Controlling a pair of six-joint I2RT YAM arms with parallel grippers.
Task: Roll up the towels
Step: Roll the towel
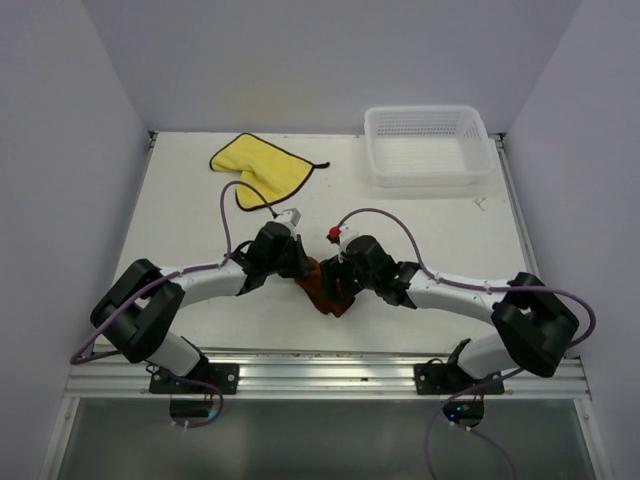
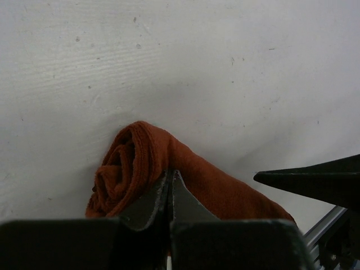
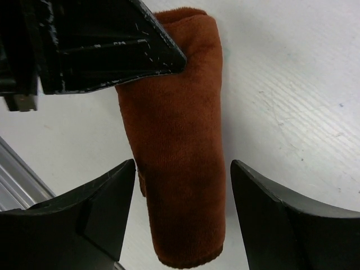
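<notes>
The brown towel (image 3: pixel 180 169) lies rolled on the counter (image 1: pixel 420 230), nearer than the basket (image 1: pixel 428 180) and to its left. The left end effector (image 2: pixel 170 179), pressed together, touches the roll. The right end effector (image 3: pixel 183 163) is spread astride it. With nothing pinning the outer flap, the roll may spring loose on release. Whether the left tips pinch cloth is hidden. The yellow towel (image 1: pixel 258 165), left of the basket, lies unrolled.

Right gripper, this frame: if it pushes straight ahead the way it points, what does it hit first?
Most likely the rolled rust-brown towel, which lies between the open fingers of the right gripper. The table lies just beneath it, though depth is hard to judge here.
</notes>
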